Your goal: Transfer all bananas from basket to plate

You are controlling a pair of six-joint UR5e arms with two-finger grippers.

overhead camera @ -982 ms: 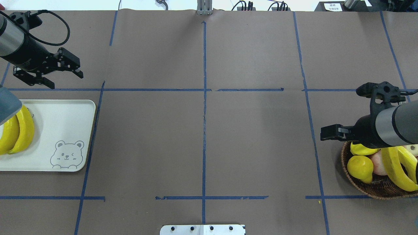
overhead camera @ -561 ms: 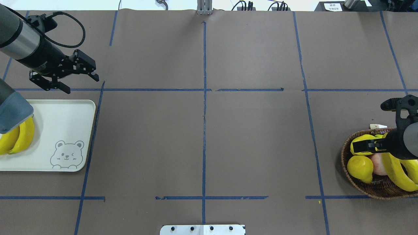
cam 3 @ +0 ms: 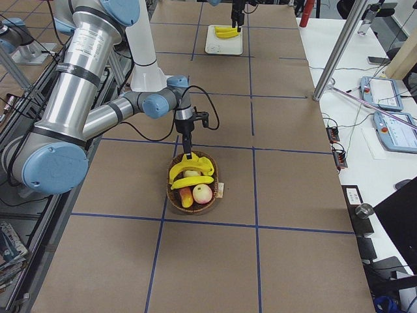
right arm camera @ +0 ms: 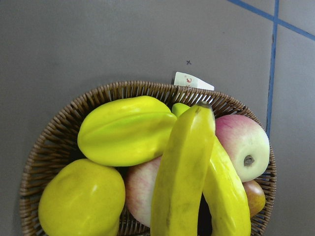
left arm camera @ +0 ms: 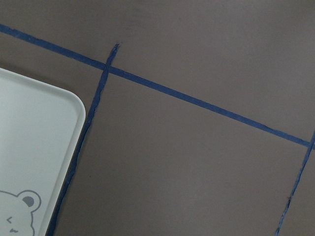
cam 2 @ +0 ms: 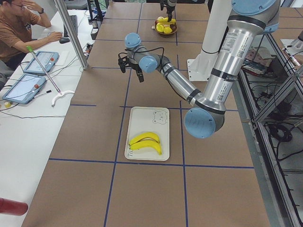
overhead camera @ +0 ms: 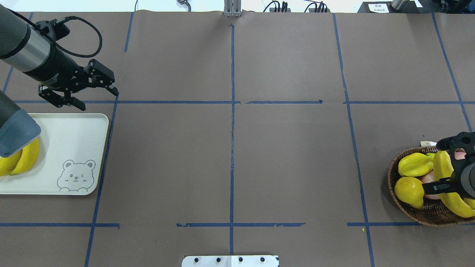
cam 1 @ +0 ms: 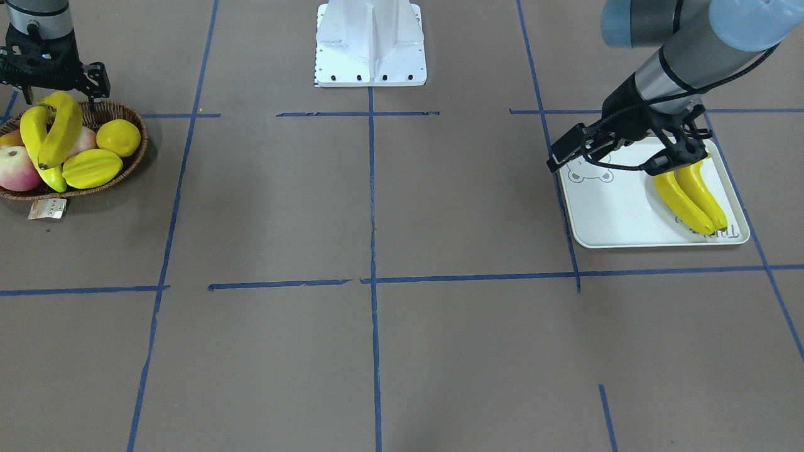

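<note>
Two bananas (cam 1: 688, 198) lie side by side on the pale plate (overhead camera: 70, 141) with the bear print. They also show in the overhead view (overhead camera: 22, 159). Two more bananas (right arm camera: 182, 177) lie in the wicker basket (overhead camera: 408, 211), also seen in the front view (cam 1: 59, 135). My right gripper (cam 1: 61, 89) points down just above the bananas' upper ends, open, holding nothing. My left gripper (overhead camera: 97, 98) is open and empty beyond the plate's far corner.
The basket also holds a yellow starfruit (right arm camera: 125, 130), a lemon (right arm camera: 81, 199) and pink apples (right arm camera: 243, 145). A paper tag (right arm camera: 193, 81) hangs on its rim. Blue tape lines cross the brown table. The white robot base (cam 1: 370, 41) stands at the table's edge.
My right gripper has swung from beside the basket's inner edge to over the fruit and dropped lower. My left gripper has moved a little toward the table's middle, still open.
</note>
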